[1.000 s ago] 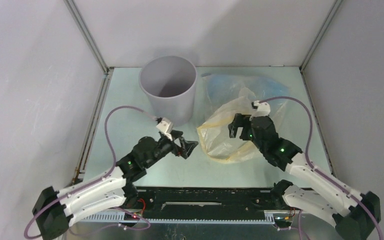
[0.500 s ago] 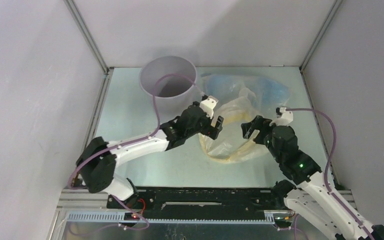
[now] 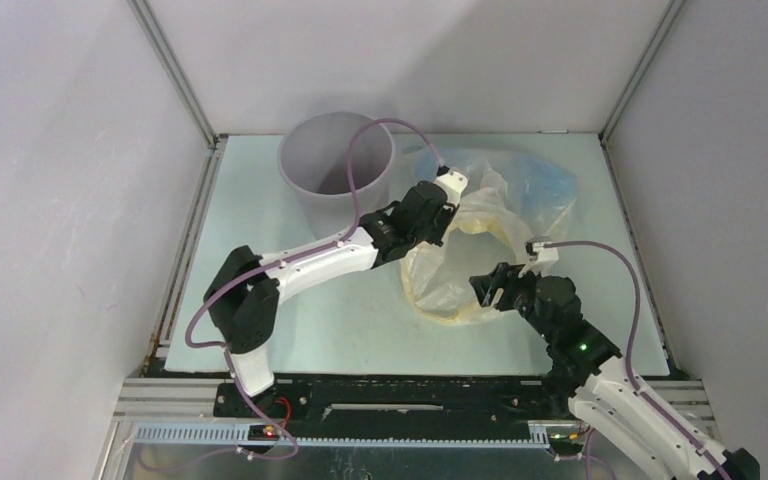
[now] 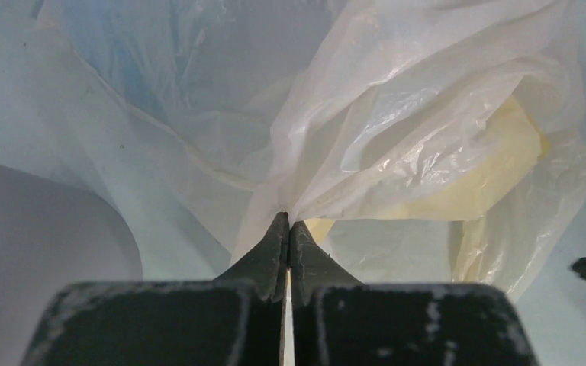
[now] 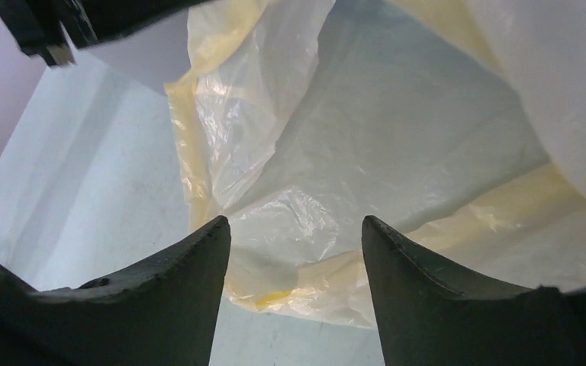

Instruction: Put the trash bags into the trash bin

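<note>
Left wrist: left gripper (image 4: 288, 223) pinched on bag (image 4: 427, 114) fold, bin (image 3: 310, 200) just beside to its left; right gripper (image 5: 295, 229) wide, empty, over bag's near edge

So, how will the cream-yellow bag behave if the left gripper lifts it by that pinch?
Probably floppy: the cream-yellow bag is thin, crinkled film that bunches where the left gripper pinches it, so it should drape and trail. It is likely very light, since it looks empty and translucent. It may slip, as only a small fold sits between the closed jaws.
</note>
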Controlling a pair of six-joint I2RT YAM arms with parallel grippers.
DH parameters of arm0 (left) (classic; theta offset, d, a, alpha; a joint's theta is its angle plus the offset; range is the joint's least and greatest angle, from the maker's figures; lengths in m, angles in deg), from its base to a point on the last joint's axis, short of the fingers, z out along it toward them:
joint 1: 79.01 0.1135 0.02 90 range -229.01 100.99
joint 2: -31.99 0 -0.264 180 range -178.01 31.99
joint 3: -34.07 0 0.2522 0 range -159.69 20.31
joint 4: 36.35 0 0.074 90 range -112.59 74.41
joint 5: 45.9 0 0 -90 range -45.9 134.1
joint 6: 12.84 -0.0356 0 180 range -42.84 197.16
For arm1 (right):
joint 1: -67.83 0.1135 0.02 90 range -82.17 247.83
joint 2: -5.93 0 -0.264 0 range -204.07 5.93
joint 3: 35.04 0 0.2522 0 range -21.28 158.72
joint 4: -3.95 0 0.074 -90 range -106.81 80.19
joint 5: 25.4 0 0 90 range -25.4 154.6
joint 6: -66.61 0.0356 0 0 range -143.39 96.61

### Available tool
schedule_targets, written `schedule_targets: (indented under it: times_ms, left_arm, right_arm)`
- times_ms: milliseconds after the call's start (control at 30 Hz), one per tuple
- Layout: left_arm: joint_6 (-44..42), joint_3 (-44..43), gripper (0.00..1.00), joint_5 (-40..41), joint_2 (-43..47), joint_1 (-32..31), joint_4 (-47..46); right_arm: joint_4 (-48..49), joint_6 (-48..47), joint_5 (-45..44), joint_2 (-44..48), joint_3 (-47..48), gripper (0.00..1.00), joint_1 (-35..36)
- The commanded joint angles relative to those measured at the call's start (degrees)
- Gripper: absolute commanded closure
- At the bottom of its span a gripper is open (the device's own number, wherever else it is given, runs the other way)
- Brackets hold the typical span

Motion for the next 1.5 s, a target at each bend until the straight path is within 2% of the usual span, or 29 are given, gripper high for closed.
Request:
schedule_targets:
  times_ms: [0, 67, 100, 200, 333, 367, 567, 1033, 1200, 1467]
  left_arm:
    - [0.7, -3.4, 1.00, 0.2, 2.6, -0.2, 3.8]
    - [2.0, -4.3, 1.00, -1.0, 3.5, -0.3, 5.5]
    - [2.7, -4.9, 1.00, -1.6, 3.9, -0.3, 6.6]
    - [5.0, -5.9, 1.00, -3.9, 4.9, -0.4, 8.6]
    - [7.8, -7.0, 1.00, -7.6, 5.8, -0.7, 10.2]
    - [8.4, -7.5, 1.00, -8.6, 6.0, -0.8, 10.8]
    - [10.4, -10.9, 1.00, -10.5, 7.7, -1.9, 15.1]
    - [12.5, -14.8, 1.00, -11.8, 13.9, -4.5, 20.2]
    - [12.6, -17.6, 1.00, -11.0, 13.5, -4.9, 22.3]
    - [12.7, -19.0, 1.00, -11.4, 12.1, -5.1, 24.5]
  right_arm:
    - [17.2, -0.9, 1.3, -4.0, -3.0, 0.34, 2.6]
    - [21.6, -1.9, -4.5, -7.3, -3.4, 0.40, 5.8]
    - [24.7, -2.9, -8.1, -9.0, -3.9, 0.46, 7.7]
    - [35.5, -5.5, -18.1, -15.3, -5.3, 0.74, 12.6]
    - [45.2, -7.7, -25.7, -25.1, -4.5, 0.98, 14.2]
    - [46.3, -7.9, -27.1, -27.4, -3.9, 1.00, 14.0]
    - [52.6, -9.8, -23.7, -36.7, -3.1, 1.00, 11.8]
    - [60.3, -11.6, -21.7, -46.4, -3.0, 1.00, 12.8]
    - [63.2, -18.2, -30.9, -48.7, -3.0, 1.00, 20.4]
    - [62.9, -18.4, -32.8, -55.6, -1.8, 1.00, 22.0]
